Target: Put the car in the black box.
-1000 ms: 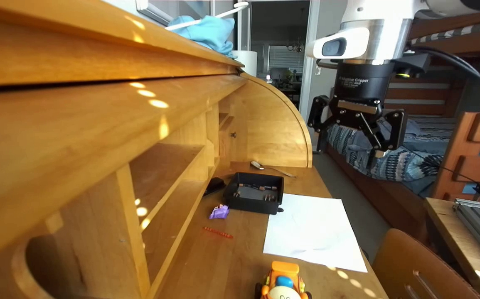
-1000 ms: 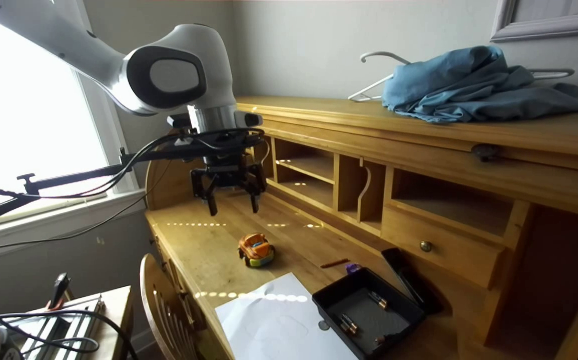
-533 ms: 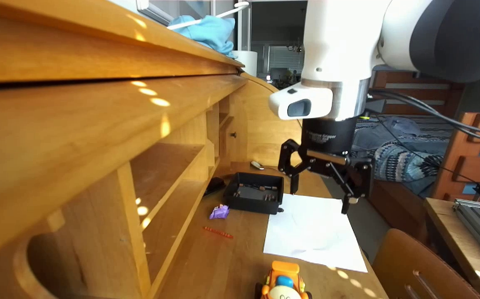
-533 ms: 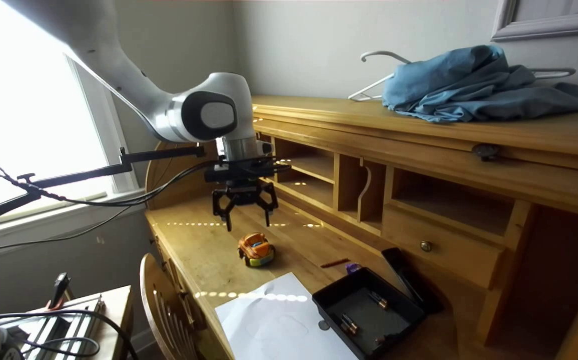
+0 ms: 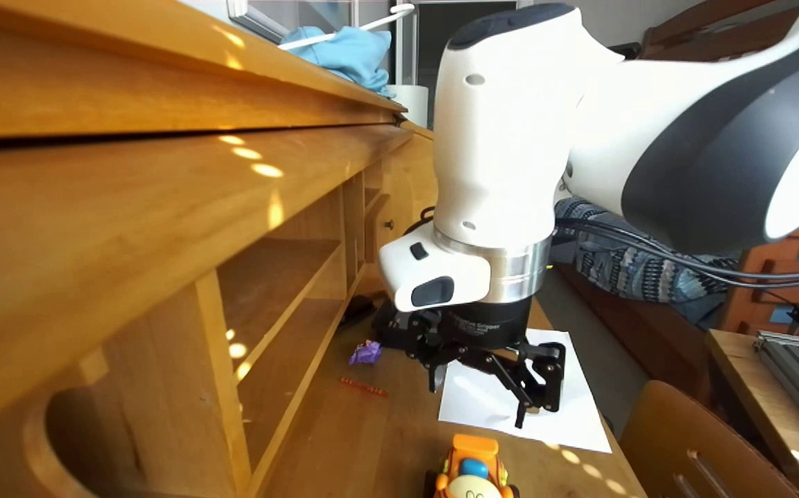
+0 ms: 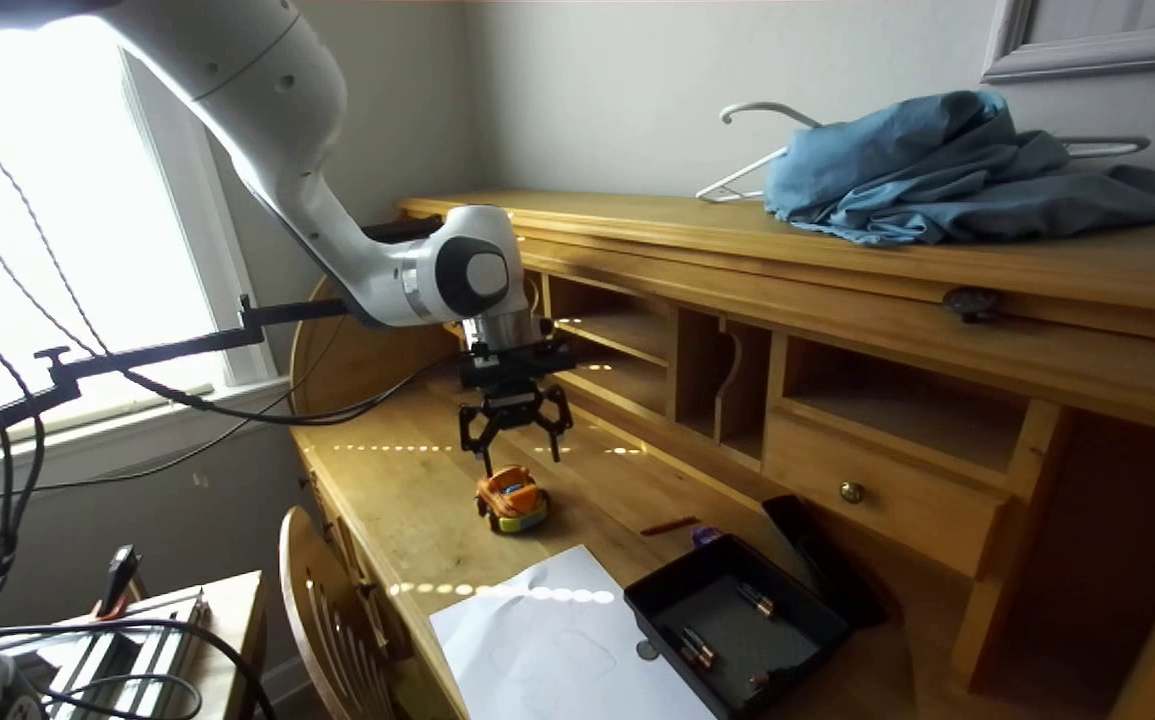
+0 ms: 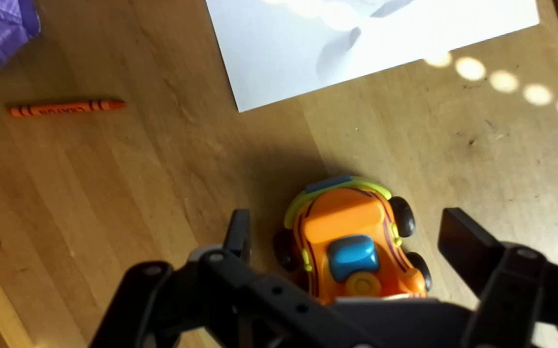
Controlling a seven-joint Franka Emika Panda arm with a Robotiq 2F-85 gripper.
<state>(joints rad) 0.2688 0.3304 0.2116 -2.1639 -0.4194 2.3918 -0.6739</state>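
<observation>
The jaws are black, mounted at the end of the white and grey robot arm (image 6: 277, 110), point downward and stand wide apart. In the wrist view, one jaw is positioned on each side of the toy car (image 7: 346, 217), which has an orange and yellow body, a blue centre part and dark wheels. A strip of light-brown wooden table (image 7: 124, 193) shows between the car and each jaw tip. In an exterior view, one jaw tip meets the upper edge of the car in the line of sight; contact cannot be determined.

The car rests upright on the table, outside the shallow, rectangular black box (image 6: 737, 640). The box contains small cylindrical batteries (image 6: 697, 648) with copper-coloured ends. A white, rectangular paper sheet (image 6: 557, 640) lies just beside the box, with one corner near the car. An orange-red, dark-banded crayon (image 7: 66, 108) lies well apart from the car. A crumpled purple wrapper (image 7: 6, 31) lies between the crayon and the box. A wooden chair (image 6: 332, 610) with a slotted back stands at the table edge.
</observation>
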